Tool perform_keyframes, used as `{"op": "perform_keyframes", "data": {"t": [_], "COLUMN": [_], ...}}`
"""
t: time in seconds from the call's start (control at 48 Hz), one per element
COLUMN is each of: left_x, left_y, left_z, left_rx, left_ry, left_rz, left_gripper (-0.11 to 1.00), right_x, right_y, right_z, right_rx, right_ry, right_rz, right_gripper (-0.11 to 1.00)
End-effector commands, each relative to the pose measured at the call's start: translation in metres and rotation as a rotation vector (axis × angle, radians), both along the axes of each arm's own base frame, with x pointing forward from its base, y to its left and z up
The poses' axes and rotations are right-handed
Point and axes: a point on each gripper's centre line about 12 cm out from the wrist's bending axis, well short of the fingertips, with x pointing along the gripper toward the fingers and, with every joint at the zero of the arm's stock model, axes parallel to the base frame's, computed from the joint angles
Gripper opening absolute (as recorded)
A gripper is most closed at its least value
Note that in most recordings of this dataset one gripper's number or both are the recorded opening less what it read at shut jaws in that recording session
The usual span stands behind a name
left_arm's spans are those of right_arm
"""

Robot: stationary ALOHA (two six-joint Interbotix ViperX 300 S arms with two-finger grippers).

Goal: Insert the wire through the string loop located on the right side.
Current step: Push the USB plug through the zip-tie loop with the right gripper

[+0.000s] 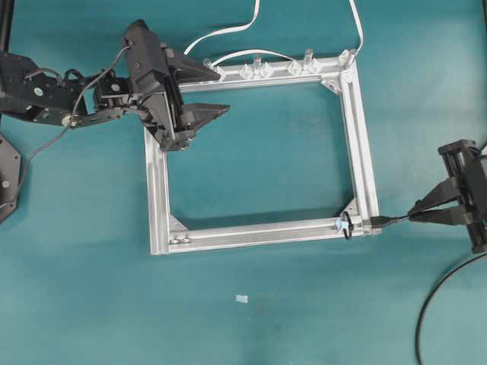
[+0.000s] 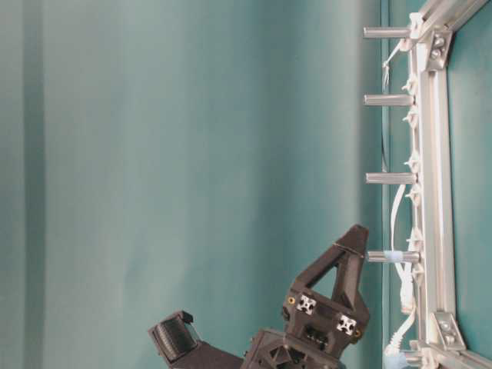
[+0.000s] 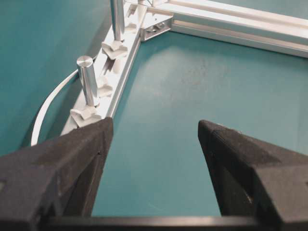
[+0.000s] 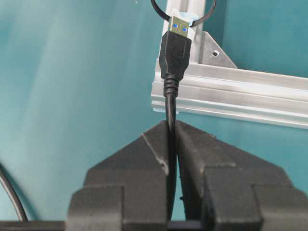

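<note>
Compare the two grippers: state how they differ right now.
The left gripper stands wide open and empty over the frame's top-left corner. The right gripper is shut on the wire, plug aimed at the string loop. Both are black with angular fingers.

Both matte black plastic arms: left arm (image 1: 46, 91) carries thin grey cabling; angular wedge-shaped fingers (image 3: 250, 178); silver screw heads on gripper mount.

String loop (image 4: 161, 10) cropped by the right wrist view's top edge, its upper arc unseen.
</note>
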Motion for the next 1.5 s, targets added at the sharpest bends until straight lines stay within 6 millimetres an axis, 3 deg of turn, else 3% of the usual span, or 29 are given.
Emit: {"op": "perform_keyframes", "data": {"t": [0.0,0.354,1.479], "left_x": [0.002,0.004,-0.001], "left_y": [0.001,0.001,0.0], "left_z": [0.013,0.012,0.007], "left_rx": [0.01,0.012,0.01], "left_ry": [-0.039,-0.037,-0.018], "left_rz": [0.0,-0.002,-0.003], "left_gripper": [0.72,0.72,0.72], "right_x": [0.003,0.013,0.083], "right_y": [0.0,0.0,0.009], "right_z": [0.004,0.006,0.008], "right_rx": [-0.002,-0.005,-0.04], "right_ry": [-0.014,-0.023,0.001], "right_rz": [-0.003,-0.016,-0.054], "right_gripper": [0.07,0.07,0.07]}}
